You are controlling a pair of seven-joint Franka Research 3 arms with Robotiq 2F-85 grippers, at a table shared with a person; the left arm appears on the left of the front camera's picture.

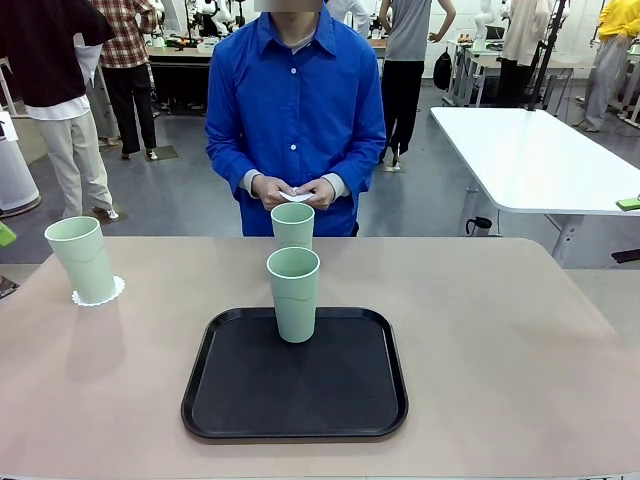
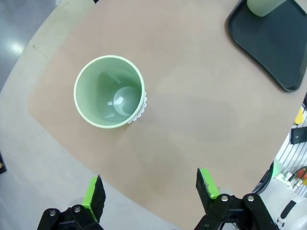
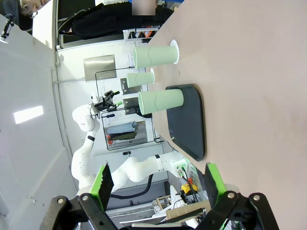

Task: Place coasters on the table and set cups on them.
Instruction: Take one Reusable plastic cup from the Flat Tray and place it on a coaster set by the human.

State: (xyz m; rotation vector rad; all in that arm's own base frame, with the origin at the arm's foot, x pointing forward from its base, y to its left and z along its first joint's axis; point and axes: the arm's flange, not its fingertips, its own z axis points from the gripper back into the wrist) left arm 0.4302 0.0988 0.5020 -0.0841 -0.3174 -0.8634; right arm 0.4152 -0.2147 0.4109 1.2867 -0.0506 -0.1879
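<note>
A mint-green cup [image 1: 82, 258] stands on a white scalloped coaster [image 1: 98, 293] at the far left of the table [image 1: 500, 330]. A second cup [image 1: 293, 293] stands on the far part of the black tray [image 1: 295, 400]. Behind it is a third cup [image 1: 292, 226], its base hidden. The person holds a white coaster [image 1: 295, 194] in both hands above that cup. My left gripper [image 2: 150, 191] hangs open well above and beside the left cup [image 2: 109, 91] and its coaster [image 2: 140, 109]. My right gripper [image 3: 158, 181] is open and holds nothing, far from the cups [image 3: 160, 102].
The tray [image 2: 273, 43] lies mid-table near the front edge. Bare tabletop stretches to the right of it. A white table [image 1: 530, 160] stands behind at the right. People stand in the background.
</note>
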